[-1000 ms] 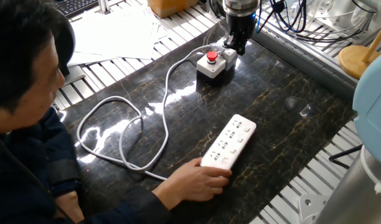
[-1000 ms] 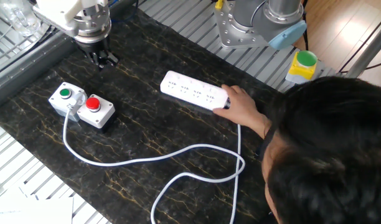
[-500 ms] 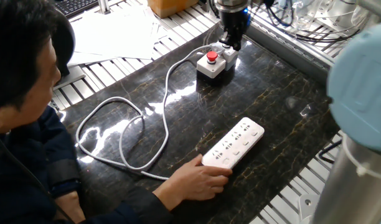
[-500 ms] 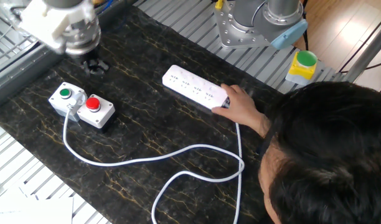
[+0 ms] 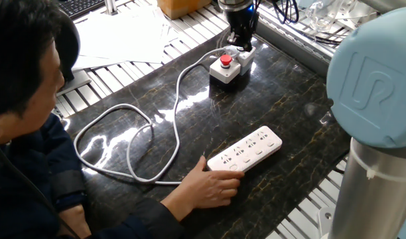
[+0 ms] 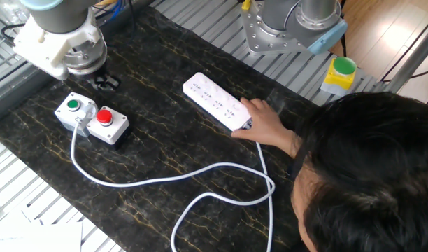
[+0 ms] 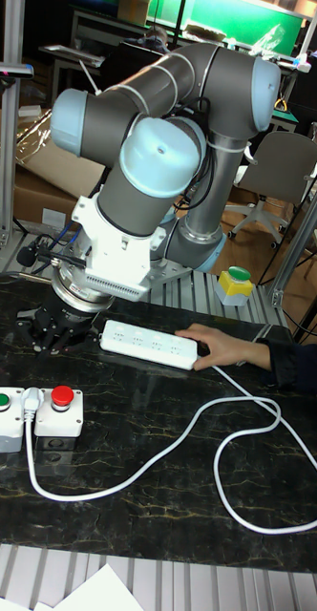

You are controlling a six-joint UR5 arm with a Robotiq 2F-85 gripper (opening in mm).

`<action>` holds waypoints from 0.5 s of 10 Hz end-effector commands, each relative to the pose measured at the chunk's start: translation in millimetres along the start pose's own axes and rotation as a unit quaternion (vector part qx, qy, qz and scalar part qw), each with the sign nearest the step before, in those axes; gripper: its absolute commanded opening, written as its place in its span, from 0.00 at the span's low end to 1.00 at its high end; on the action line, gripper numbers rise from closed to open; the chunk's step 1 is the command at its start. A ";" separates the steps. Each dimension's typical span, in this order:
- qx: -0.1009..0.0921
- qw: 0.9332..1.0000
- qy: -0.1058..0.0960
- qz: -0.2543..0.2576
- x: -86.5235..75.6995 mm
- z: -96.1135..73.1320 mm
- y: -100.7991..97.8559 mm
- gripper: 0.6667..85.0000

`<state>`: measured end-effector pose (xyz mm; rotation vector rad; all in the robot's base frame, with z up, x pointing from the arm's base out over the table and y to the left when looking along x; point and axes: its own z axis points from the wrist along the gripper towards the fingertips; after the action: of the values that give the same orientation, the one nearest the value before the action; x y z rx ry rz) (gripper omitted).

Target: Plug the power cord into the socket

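**My hand hangs by the button box as a person steadies the socket**

My hand (image 7: 52,329) hangs low over the dark marble-patterned table (image 6: 165,150), just behind the grey button box (image 6: 93,119) with its red and green buttons, and holds nothing. In the tall fixed view I cannot tell for certain how wide its dark fingers (image 7: 36,326) stand; in one fixed view the hand (image 5: 241,45) sits right at the box's (image 5: 231,65) far edge, too dark to read.

The socket (image 6: 216,101), a flat white strip with rows of outlet holes, lies flat on the table well away from the box, toward the seated person. In one fixed view the socket (image 5: 245,150) lies at an angle across the table. The person's hand (image 6: 264,122) rests on the socket's near end, covering it where the cord joins.

The cord (image 6: 151,180) runs white and thin from under the person's hand, loops widely over the table (image 5: 302,99) and ends at the box, where its plug end (image 7: 30,405) lies against the box (image 7: 34,411), between the two buttons. In one fixed view the cord (image 5: 130,143) curls in two broad loops in front of the person.
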<state>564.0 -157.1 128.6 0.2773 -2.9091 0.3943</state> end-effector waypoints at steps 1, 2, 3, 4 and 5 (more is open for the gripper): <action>-0.010 0.999 0.025 -0.016 13.6 -3.4 5.5 0.01; -0.027 0.998 0.052 -0.033 27.7 -4.8 13.6 0.01; -0.045 0.997 0.054 -0.039 29.1 -5.6 22.5 0.01; -0.053 0.998 0.028 -0.030 15.5 -4.9 27.6 0.01; -0.048 0.998 -0.014 -0.024 -6.4 -4.3 25.3 0.01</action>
<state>549.4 -142.9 129.7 0.3256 -2.8574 0.3009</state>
